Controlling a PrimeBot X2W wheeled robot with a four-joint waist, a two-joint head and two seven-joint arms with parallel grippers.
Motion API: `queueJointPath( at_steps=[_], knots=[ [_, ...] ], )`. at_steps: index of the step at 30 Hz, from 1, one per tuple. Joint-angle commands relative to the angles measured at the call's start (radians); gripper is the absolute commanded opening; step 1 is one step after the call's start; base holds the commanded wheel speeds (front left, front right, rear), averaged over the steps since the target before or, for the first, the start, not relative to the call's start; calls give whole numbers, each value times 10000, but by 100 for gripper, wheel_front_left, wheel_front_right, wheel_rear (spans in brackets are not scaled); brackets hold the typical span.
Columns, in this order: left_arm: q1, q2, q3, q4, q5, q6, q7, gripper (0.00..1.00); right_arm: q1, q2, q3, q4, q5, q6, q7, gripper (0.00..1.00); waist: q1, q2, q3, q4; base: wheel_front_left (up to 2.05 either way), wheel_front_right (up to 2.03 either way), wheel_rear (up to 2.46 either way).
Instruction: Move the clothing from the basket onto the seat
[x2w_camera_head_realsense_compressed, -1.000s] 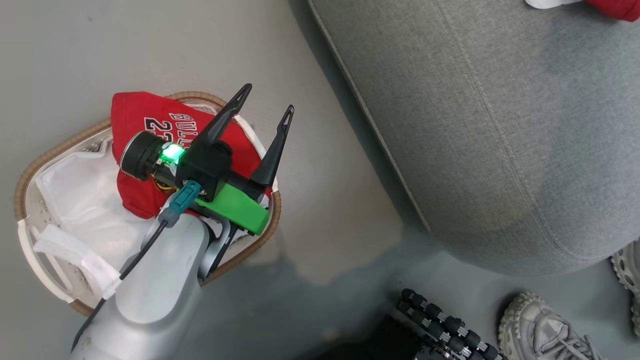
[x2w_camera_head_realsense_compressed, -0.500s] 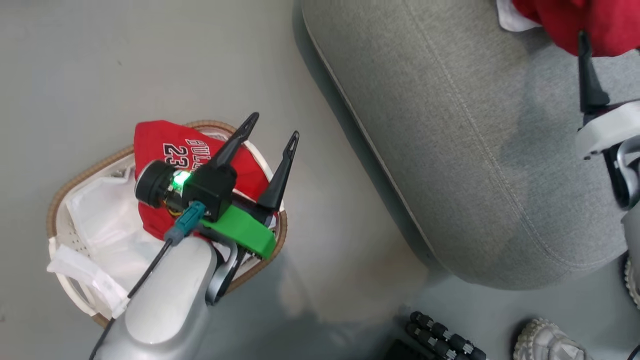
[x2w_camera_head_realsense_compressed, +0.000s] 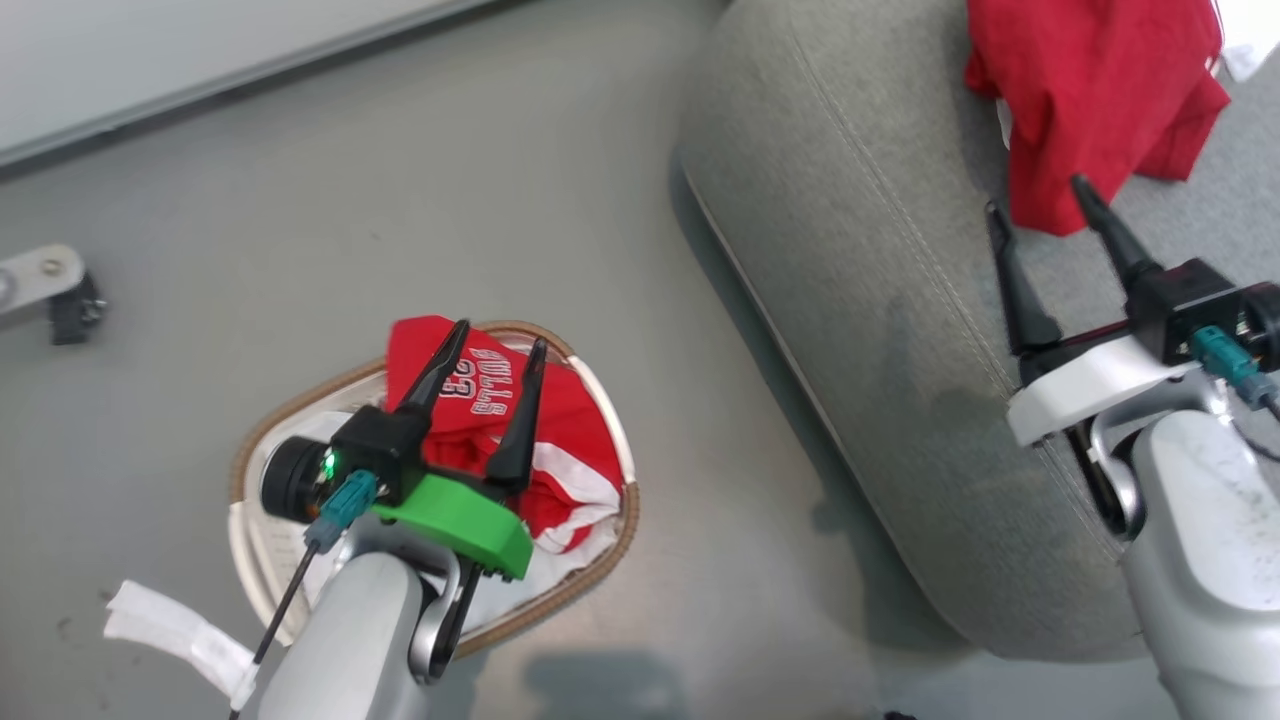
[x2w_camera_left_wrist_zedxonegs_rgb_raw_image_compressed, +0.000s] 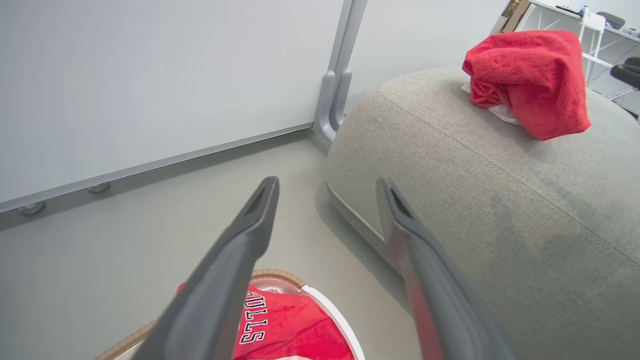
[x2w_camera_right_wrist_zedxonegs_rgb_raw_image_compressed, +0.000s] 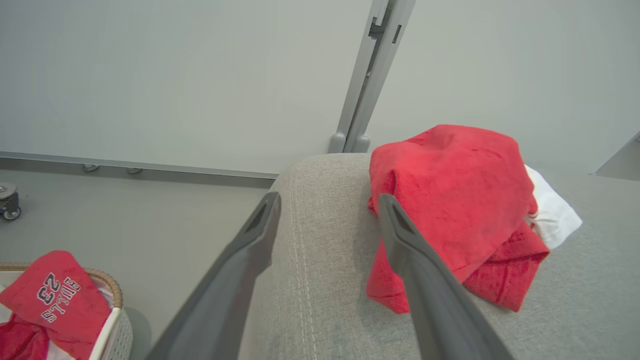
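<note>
One red garment (x2w_camera_head_realsense_compressed: 1095, 95) lies crumpled on the grey seat (x2w_camera_head_realsense_compressed: 880, 300) at the upper right, also seen as a red garment (x2w_camera_right_wrist_zedxonegs_rgb_raw_image_compressed: 450, 200) on the seat (x2w_camera_right_wrist_zedxonegs_rgb_raw_image_compressed: 320, 280). The "BULLS 23" garment (x2w_camera_head_realsense_compressed: 560, 440) lies in the basket (x2w_camera_head_realsense_compressed: 610, 540), draped over its far rim; it shows as a red garment (x2w_camera_left_wrist_zedxonegs_rgb_raw_image_compressed: 290, 325) in the left wrist view. My left gripper (x2w_camera_head_realsense_compressed: 495, 345) hovers open above that garment, nothing between its fingers. My right gripper (x2w_camera_head_realsense_compressed: 1035, 195) stands open over the seat, just short of the garment there, holding nothing.
A white tag on my left arm's cable hangs near the basket's near-left rim. A castor foot (x2w_camera_head_realsense_compressed: 45, 290) stands on the floor at far left. A white wall panel with a metal post (x2w_camera_left_wrist_zedxonegs_rgb_raw_image_compressed: 340, 85) runs behind the seat. Open grey floor lies between basket and seat.
The head view has swung up and left, shifting the whole picture. My right gripper has come fully into view, open below the garment on the seat. The left gripper stays open over the basket.
</note>
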Motion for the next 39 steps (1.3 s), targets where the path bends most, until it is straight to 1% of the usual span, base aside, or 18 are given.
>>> queueJointPath(
  at_steps=[1,8,12,20,23,27,29,39],
  knots=[
    [269,-46,184,49,97,-42,2,100,244,59,58,-58,36,-14,-2,100,1,0,-942,908,0,0,0],
    [976,-282,1347,214,446,-42,2,100,640,606,439,-64,153,-14,-2,100,1,0,-1775,1722,0,0,0],
    [1327,-376,2008,377,617,-42,2,100,923,937,524,79,262,-14,-2,100,1,0,-2191,2055,0,0,0],
    [2101,-510,3157,631,931,19,2,100,1806,1343,612,348,323,-14,-2,100,1,0,-3024,2420,0,0,0],
    [2436,-542,3461,625,1040,124,2,100,2218,1402,532,469,381,-14,-2,100,1,0,-3343,2504,0,0,0],
    [2958,-558,3606,516,901,160,2,100,2712,1461,563,545,343,-14,-2,100,1,0,-3689,2552,0,0,0],
    [3193,-556,3573,425,1013,200,2,100,2910,1470,552,527,300,-14,-2,100,1,0,-3785,2567,0,0,0],
    [3953,-556,3482,232,791,224,2,100,3457,1506,383,520,287,-14,-2,100,1,0,-3971,2611,0,0,0]
  ],
)
